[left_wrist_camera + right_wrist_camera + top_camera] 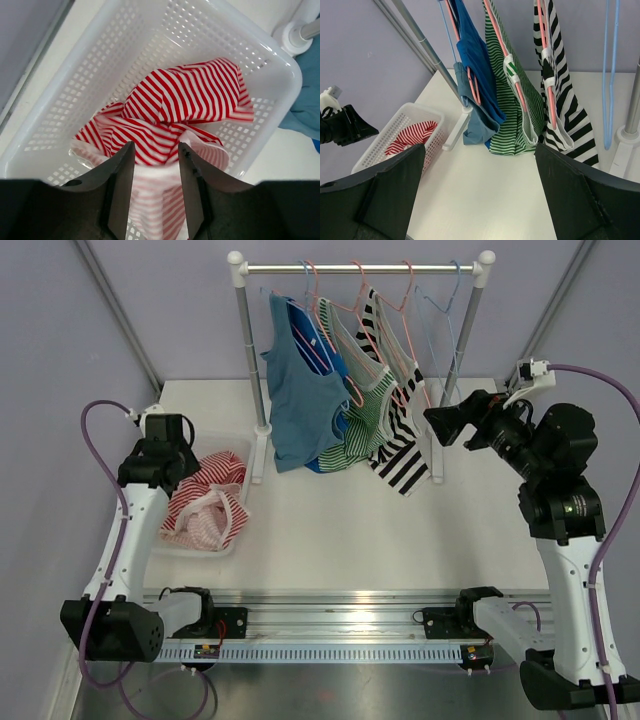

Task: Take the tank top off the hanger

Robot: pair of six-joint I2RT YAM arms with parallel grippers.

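Three tank tops hang on pink hangers (pixel 355 300) from the rack rail (pixel 360 268): a blue one (pixel 300 390), a green-striped one (pixel 365 420) and a black-and-white striped one (pixel 400 455). A red-and-white striped tank top (pixel 185 95) lies crumpled in the white basket (pixel 280 60). My left gripper (pixel 156 150) hangs just above it, jaws apart, with loose pale cloth lying between the fingers. My right gripper (pixel 480 150) stands wide open and empty beside the rack's right post, facing the hanging tops (pixel 512 115).
An empty blue hanger (pixel 440 310) hangs at the rail's right end. The rack's two upright posts stand on white feet on the table. The basket (pixel 200 552) sits at the left, next to the rack's left foot (pixel 260 455).
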